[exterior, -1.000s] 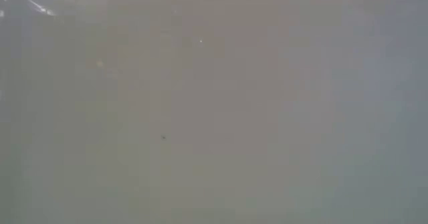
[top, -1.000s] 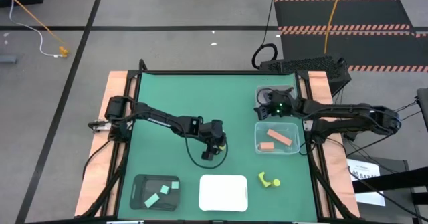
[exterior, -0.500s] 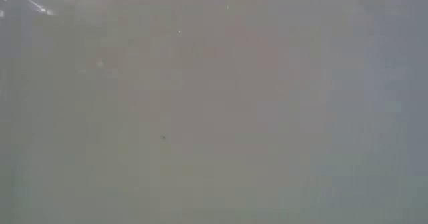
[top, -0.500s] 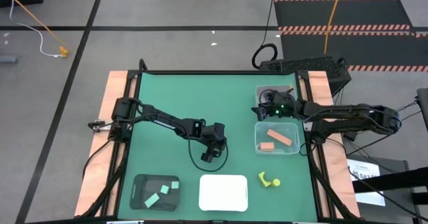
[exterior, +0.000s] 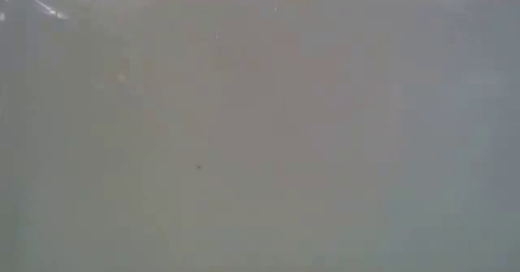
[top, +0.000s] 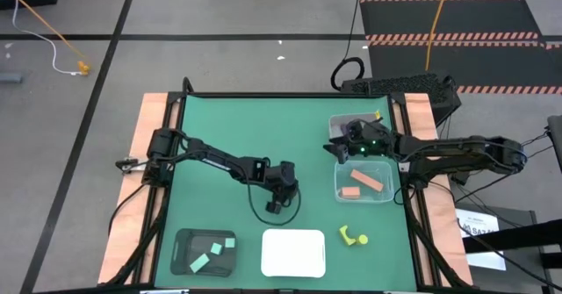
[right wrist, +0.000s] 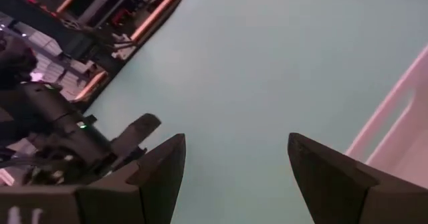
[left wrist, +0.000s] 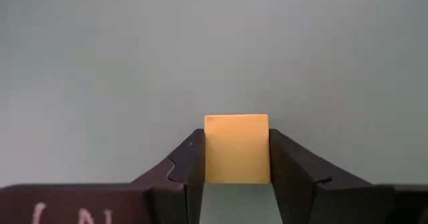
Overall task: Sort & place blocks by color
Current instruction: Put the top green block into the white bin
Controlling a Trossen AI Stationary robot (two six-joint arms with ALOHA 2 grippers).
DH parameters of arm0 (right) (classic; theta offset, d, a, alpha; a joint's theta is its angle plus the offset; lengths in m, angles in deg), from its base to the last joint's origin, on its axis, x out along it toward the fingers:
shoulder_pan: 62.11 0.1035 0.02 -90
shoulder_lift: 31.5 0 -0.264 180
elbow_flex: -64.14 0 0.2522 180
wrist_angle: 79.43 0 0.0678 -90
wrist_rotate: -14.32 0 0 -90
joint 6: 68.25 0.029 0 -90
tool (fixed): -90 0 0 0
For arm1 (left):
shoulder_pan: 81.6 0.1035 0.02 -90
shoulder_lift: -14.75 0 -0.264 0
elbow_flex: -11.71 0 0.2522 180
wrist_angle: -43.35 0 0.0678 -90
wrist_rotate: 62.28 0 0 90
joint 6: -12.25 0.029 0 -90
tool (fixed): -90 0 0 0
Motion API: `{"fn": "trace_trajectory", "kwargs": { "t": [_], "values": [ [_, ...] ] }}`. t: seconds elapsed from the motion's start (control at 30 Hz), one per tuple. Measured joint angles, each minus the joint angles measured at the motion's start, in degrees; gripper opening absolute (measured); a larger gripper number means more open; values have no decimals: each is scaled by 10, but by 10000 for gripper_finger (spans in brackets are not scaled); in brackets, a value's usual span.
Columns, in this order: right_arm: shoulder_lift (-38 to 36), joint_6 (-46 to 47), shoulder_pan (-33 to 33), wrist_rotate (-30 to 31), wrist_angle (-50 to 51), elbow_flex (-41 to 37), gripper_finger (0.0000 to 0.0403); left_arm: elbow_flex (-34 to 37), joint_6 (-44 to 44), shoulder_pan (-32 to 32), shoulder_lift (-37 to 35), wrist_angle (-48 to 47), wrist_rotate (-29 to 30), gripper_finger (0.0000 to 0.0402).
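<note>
Yellow cube block (left wrist: 236, 148): clamped between the left gripper's (left wrist: 236, 177) dark fingers, over the green worktop's (top: 228, 127) middle.
Right gripper (right wrist: 235, 174): fingers spread, holding nothing, beside the clear plastic tray (top: 386, 194) holding salmon-orange blocks (top: 370, 181).
Black tray (top: 180, 241): holds mint green blocks (top: 213, 251).

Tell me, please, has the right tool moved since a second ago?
Yes: the right tool has swung slightly leftward, away from the table's right edge, beside the clear tray.

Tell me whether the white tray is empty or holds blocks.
Empty: in the high view the white tray shows only bare white surface, while two yellow blocks lie on the table beside it.
</note>
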Motion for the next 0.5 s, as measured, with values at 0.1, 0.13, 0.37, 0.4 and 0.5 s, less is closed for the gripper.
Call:
{"fn": "trace_trajectory", "kwargs": {
  "t": [0.1,0.13,0.37,0.4,0.5],
  "values": [
    [-4,-4,0,0,-3,0,254,0,-32,1,-3,5,30,129],
    [-6,-5,0,0,-4,0,254,1,-39,2,-6,4,43,129],
    [-41,-5,20,-2,-79,0,254,2,-76,7,-72,20,136,129],
    [-46,-3,24,-2,-92,0,254,2,-82,6,-85,22,153,129],
    [-64,7,41,-2,-126,0,254,2,-91,7,-125,57,207,129]
  ]
}}
